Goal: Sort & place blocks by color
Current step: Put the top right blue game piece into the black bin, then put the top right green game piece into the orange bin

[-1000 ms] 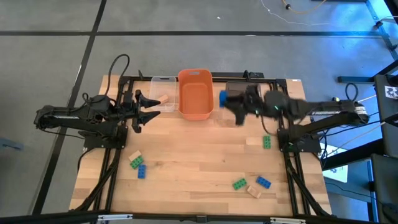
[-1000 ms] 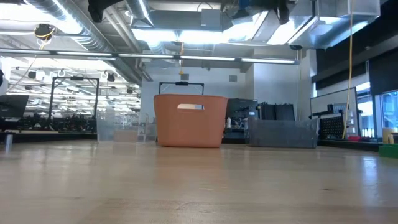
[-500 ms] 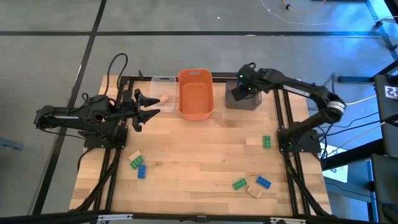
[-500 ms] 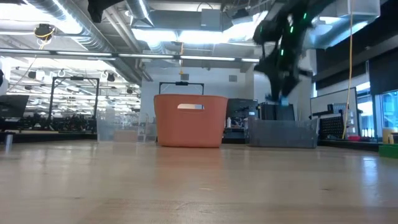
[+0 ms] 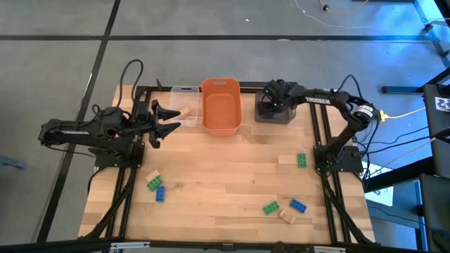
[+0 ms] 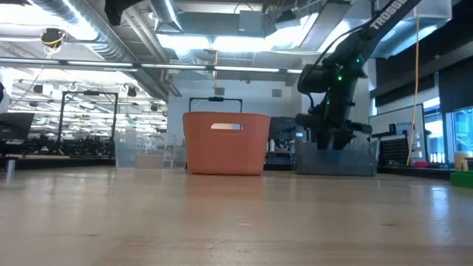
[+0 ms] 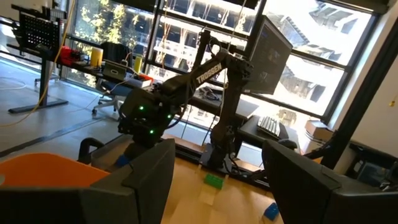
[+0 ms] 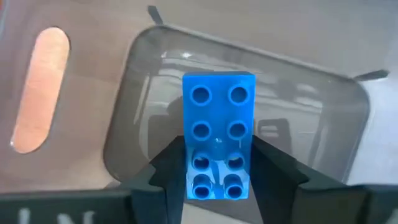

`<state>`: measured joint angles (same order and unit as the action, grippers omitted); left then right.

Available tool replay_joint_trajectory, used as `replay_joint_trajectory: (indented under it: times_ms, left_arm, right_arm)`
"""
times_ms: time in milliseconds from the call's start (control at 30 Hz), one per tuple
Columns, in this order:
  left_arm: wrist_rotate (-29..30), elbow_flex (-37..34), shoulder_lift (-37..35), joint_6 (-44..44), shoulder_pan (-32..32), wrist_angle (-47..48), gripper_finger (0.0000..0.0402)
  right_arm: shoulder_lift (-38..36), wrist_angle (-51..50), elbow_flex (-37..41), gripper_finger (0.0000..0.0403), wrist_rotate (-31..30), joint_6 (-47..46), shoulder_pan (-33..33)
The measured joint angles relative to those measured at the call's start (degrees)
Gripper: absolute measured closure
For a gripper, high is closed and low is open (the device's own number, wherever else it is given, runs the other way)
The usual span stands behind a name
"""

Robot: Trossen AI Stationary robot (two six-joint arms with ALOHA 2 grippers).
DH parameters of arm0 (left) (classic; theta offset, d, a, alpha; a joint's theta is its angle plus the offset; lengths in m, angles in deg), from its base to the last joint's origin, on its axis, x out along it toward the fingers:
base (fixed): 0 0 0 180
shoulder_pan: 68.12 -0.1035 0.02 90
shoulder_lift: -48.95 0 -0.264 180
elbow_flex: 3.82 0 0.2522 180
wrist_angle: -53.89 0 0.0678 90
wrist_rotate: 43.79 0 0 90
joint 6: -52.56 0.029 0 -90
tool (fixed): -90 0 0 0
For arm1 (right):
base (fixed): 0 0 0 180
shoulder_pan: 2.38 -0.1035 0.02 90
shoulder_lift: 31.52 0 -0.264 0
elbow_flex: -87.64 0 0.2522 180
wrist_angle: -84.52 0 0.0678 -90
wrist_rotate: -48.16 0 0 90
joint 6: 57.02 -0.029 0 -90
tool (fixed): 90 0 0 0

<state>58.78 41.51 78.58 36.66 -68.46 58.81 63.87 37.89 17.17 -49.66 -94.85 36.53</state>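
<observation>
- Right gripper [image 5: 270, 105] has swung in from beside the orange bin [image 5: 221, 105] and now hangs over the grey bin [image 5: 275, 114], pointing down into it
- Fingers pinch a blue block [image 8: 217, 135] by its lower end; block hangs just above the bin floor, not yet released
- Meaning: carry is done, drop into grey bin is the step in hand; floor under the block looks bare, though the wrist view shows only part of it
- Left gripper [image 5: 171, 118] has not moved; waits beside the clear bin [image 5: 183, 105], fingers spread, nothing between them
- One tan block [image 5: 185, 112] lies in the clear bin
- Left on the table: a green block [image 5: 301, 160] with a tan one just beside it near the right arm base; green, blue and tan in the near-right cluster [image 5: 283, 208]; tan, green and blue in the near-left cluster [image 5: 155, 184]
- Nothing blocks the drop; bin walls stand close round the fingers, so a straight lift out is safest
</observation>
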Motion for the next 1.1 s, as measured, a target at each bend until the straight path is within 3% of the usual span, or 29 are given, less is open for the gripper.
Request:
replay_joint_trajectory:
  times_ms: [533,800,1100]
  left_arm:
    - [-0.5,0.0,0.0,0.0,0.0,0.0,0.0168]
    - [-1.5,0.0,0.0,0.0,0.0,0.1,0.0168]
    - [-0.3,0.0,0.0,0.0,0.0,0.3,0.0168]
  right_arm:
    - [0.0,-0.1,-0.9,0.0109,0.0,-1.8,0.3]
    - [-2.1,-0.8,-1.3,0.0099,0.3,2.6,0.3]
    - [-19.3,-1.1,-1.3,0.0104,2.9,13.2,-5.5]
